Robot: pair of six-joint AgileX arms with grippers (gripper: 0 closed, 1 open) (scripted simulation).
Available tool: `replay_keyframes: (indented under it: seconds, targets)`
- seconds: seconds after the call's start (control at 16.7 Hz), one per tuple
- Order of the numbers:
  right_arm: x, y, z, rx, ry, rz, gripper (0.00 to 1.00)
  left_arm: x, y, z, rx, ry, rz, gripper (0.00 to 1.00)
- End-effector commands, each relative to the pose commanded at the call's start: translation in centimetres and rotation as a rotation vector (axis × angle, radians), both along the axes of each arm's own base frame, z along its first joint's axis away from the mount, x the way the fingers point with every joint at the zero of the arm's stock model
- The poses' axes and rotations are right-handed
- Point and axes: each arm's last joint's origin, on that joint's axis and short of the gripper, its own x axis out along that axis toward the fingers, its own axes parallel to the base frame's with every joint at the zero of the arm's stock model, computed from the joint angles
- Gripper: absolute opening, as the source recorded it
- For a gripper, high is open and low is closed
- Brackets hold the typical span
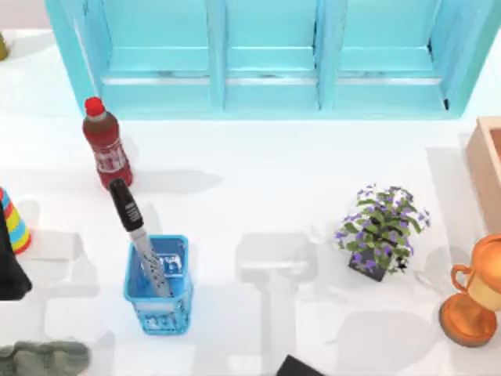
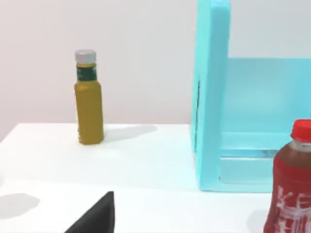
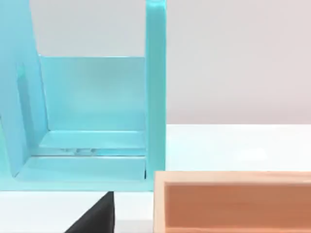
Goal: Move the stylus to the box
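Note:
The stylus (image 1: 138, 235), with its black cap end up and its speckled grey shaft down, leans tilted inside a small blue mesh basket (image 1: 159, 301) at the table's front left. The tan box (image 1: 485, 160) with a pinkish-brown inside sits at the far right edge; its far wall (image 3: 233, 178) and left rim show in the lower right of the right wrist view. My left gripper (image 1: 9, 270) is parked at the left edge, to the left of the basket and apart from the stylus. My right gripper (image 1: 293, 366) is out of the top view, off its right edge.
A red bottle (image 1: 106, 145) stands just behind the stylus, also in the left wrist view (image 2: 290, 189). A cyan shelf unit (image 1: 266, 55) spans the back. A potted plant (image 1: 382, 229) and a trophy (image 1: 473, 301) stand between basket and box. A yellow bottle (image 2: 89, 99) stands far left.

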Motion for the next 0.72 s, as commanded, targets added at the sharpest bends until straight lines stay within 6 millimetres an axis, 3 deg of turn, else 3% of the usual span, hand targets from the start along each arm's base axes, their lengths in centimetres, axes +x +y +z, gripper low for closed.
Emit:
replay_keyframes:
  seconds: [0.42,0.72]
  targets:
    - [0.7,1.1,1.6,0.022,0.057,0.08,1.0,0.0,0.0,0.0,0.0,0.0,0.0,1.0]
    - [3.2,4.4,4.6,0.047,0.194,0.26,1.0,0.0,0.0,0.0,0.0,0.0,0.0,1.0]
